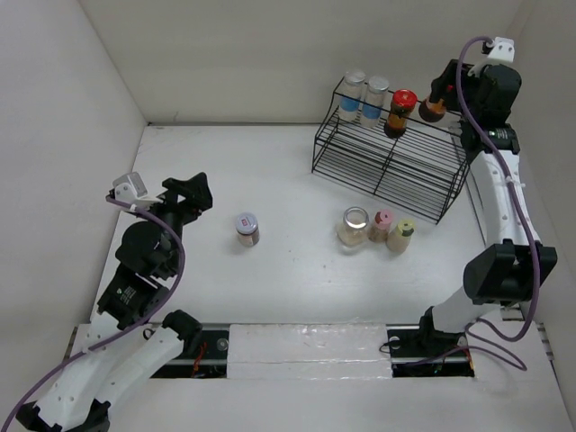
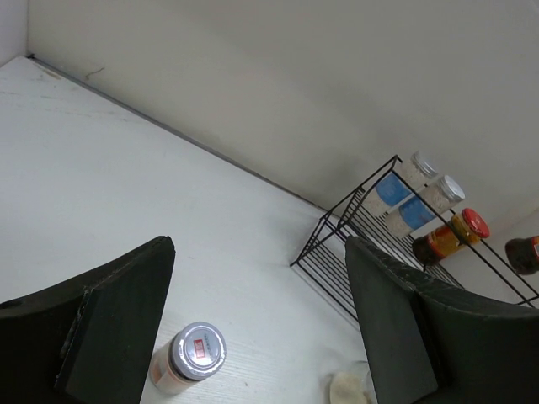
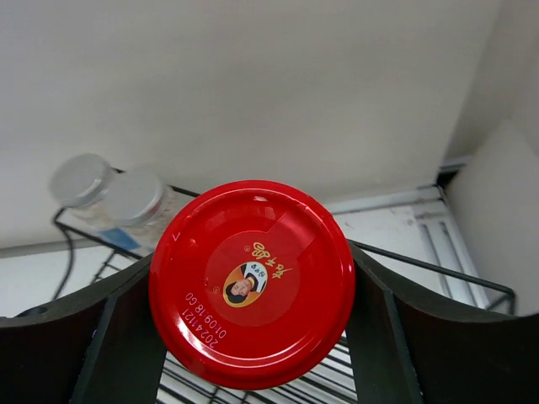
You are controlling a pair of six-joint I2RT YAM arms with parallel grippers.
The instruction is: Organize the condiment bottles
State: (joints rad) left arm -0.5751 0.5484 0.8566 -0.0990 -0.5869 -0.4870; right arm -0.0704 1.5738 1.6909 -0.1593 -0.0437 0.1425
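Top view. Rack (image 1: 391, 166) top: blue-label jars (image 1: 354, 97) (image 1: 375, 101), two; red-lid jar (image 1: 400, 112), one. Right gripper (image 1: 436, 101) at rack's right end, clamped on held jar (image 1: 433, 112), also red-lidded. Before rack: wide jar (image 1: 354, 225), pink-cap (image 1: 382, 225), yellow-cap (image 1: 401, 236), one each. Left of rack: silver-lid jar (image 1: 247, 229), one.
Left wrist. Left gripper (image 2: 257, 252): jaws apart, empty. Silver-lid jar's sticker is unreadable.
Right wrist. Held jar's lid: portrait, Chinese characters, code starting 2024.

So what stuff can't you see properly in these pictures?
Right wrist view: the red-lidded jar in the right gripper shows only its lid, which hides its body and label.
Left wrist view: the wide clear jar is cut off by the bottom edge.
Top view: the sticker on the lone silver-lidded jar is too small to read.
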